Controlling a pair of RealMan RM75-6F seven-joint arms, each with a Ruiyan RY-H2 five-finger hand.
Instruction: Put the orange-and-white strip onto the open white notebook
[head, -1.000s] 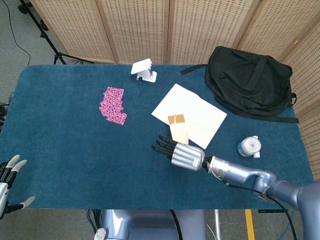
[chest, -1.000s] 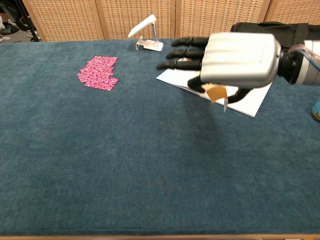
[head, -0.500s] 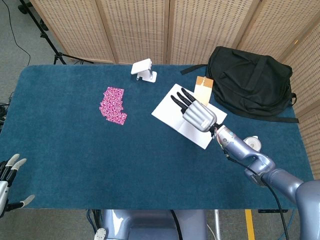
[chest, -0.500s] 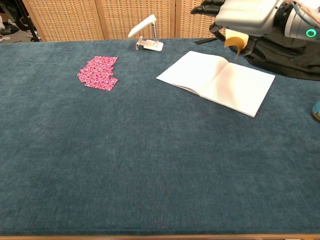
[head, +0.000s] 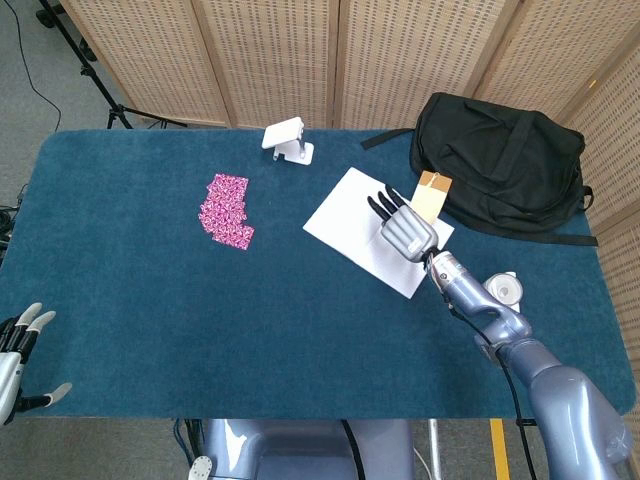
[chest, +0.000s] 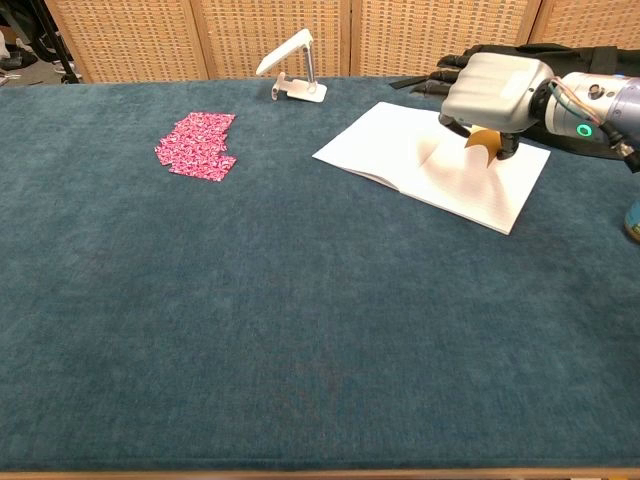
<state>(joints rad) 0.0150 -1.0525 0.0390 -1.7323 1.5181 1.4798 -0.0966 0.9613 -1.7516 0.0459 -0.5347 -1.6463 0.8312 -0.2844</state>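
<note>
**Strip held over the notebook's far page**

From the head view, the orange-and-white strip (head: 431, 194) shows as a pale rectangle with an orange band at its top end, tilted toward one o'clock. It sits at the far right corner of the open white notebook (head: 345, 218), just beside the black backpack (head: 500, 160). My right hand (head: 404, 226) is back-up over the notebook's right page, dark fingers (head: 385, 204) pointing to eleven o'clock and close together; the strip sticks out past them at one o'clock. My left hand (head: 20, 350) hangs off the table's near left corner, fingers spread, holding nothing.

From the chest view, my right hand (chest: 492, 92) hovers above the notebook (chest: 400, 150), and the strip (chest: 480, 143) curls down beneath the palm, orange side showing, pinched from underneath. Whether its tip touches the page, I cannot tell. At ten o'clock from the notebook stands a white stand (chest: 290, 65); well to the left lies a pink patterned patch (chest: 198, 145).
</note>
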